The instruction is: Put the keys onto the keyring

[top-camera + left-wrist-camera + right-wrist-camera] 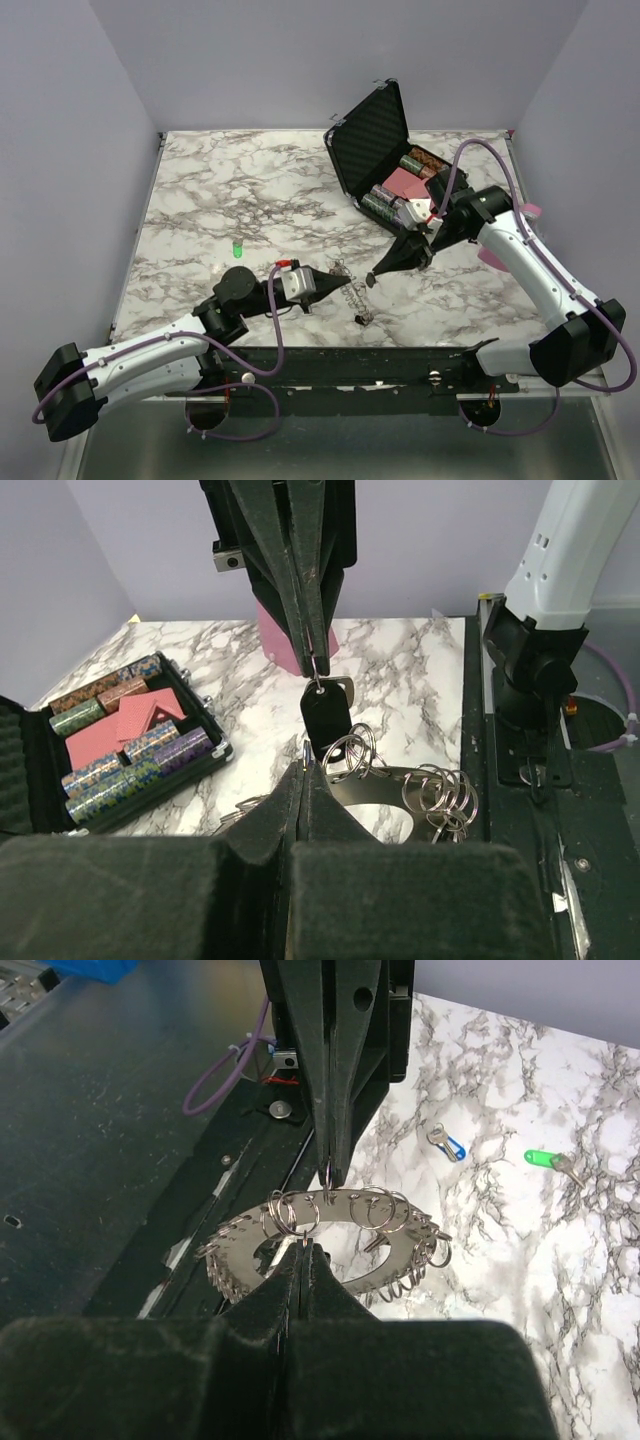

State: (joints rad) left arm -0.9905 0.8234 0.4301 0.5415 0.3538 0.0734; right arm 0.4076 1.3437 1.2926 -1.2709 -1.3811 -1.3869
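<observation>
**A:** Where's the keyring (372, 1260)?

**B:** Right between my two hands, near the front edge of the bench (250, 200). It's a flat metal hoop hung with little split rings. My left hand (330, 1170) is pressed together on what looks like one of those rings. The hoop hangs from my grip.

**A:** And the key?

**B:** The black-headed key (325, 716) dangles from my right hand (318, 665), which is clamped on the small loop at the key's head. It hangs just above the hoop.

**A:** So which step is this?

**B:** Threading, I'd say. The key is up, the ring is pinned and nothing is joined yet. Next I need to bring the key's loop to the split ring's gap and work it round while the left holds steady. That's fine work.

**A:** Any others waiting?

**B:** A green-headed key (541, 1159) lies on the marble, well apart.
</observation>
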